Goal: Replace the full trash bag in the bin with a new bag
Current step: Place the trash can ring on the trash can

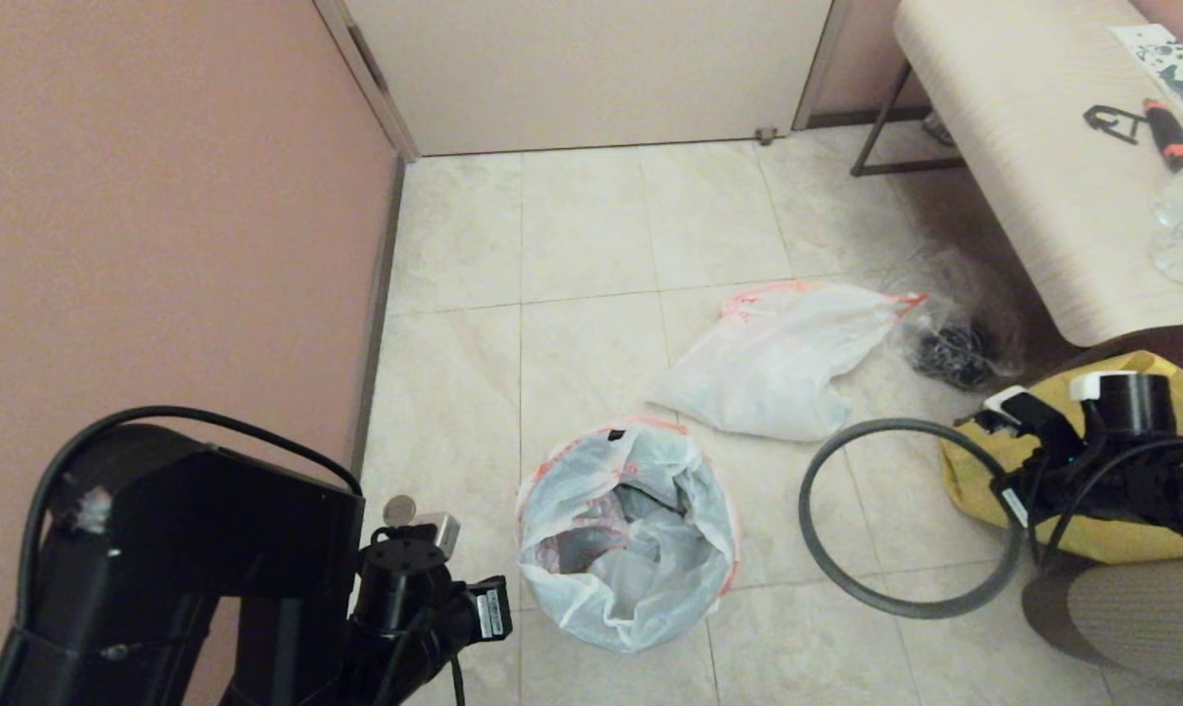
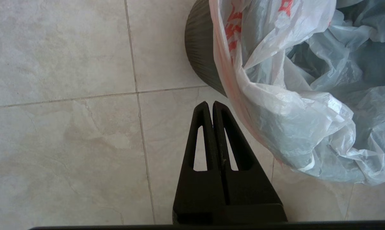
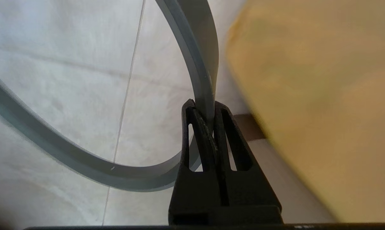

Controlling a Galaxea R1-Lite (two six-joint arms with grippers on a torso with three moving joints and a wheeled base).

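The bin [image 2: 199, 48] stands on the tiled floor, its grey ribbed wall showing only in the left wrist view. The new bag [image 1: 631, 534], with red print [image 2: 232, 28], lines it and drapes loosely over the top. My left gripper [image 2: 210, 103] hangs shut and empty just beside the bin, clear of the plastic. The full trash bag [image 1: 778, 358] lies on the floor behind the bin, plain white with an orange-red rim. The bin's grey ring rim [image 1: 804, 510] is off the bin, to its right above the floor. My right gripper [image 3: 202, 107] is shut on the ring [image 3: 195, 64].
A clear bag with black cords [image 1: 954, 343] lies beside the full bag. A yellow fabric tote [image 1: 974, 471] sits under my right arm. A pale bench [image 1: 1023, 147] stands at the right, a pink wall [image 1: 160, 245] at the left, a door [image 1: 591, 69] behind.
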